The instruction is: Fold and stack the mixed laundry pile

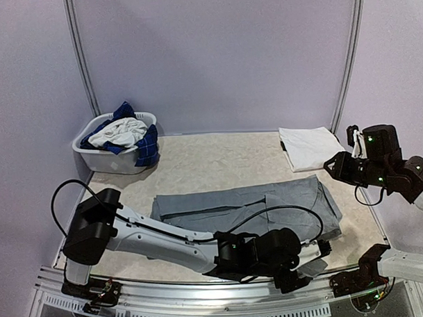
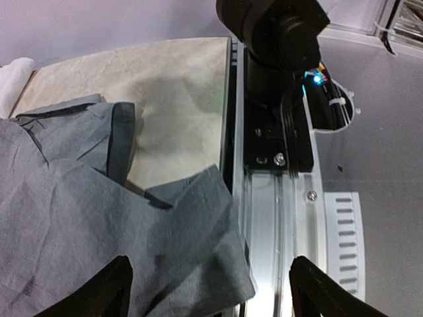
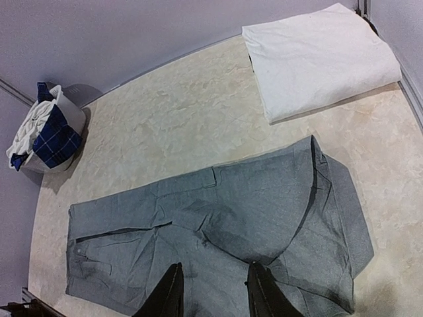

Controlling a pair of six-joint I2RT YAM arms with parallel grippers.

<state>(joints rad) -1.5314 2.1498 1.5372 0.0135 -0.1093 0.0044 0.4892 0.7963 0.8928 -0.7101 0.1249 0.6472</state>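
Observation:
A grey garment (image 1: 248,209) lies spread flat across the middle of the table, also seen in the right wrist view (image 3: 225,224). Its near right corner (image 2: 192,251) reaches the table's front edge. My left gripper (image 2: 210,264) hovers open and wide over that corner, holding nothing. The left arm (image 1: 165,236) reaches along the front edge to the right. My right gripper (image 3: 215,267) hangs high at the right, its fingers apart and empty. A folded white piece (image 1: 310,147) lies at the back right. Blue plaid and white pieces (image 1: 124,134) fill the basket.
The white plastic basket (image 1: 104,159) stands at the back left corner. A metal rail (image 2: 271,224) runs along the front edge, with the right arm's black base (image 2: 277,72) bolted on it. Walls close in the back and sides.

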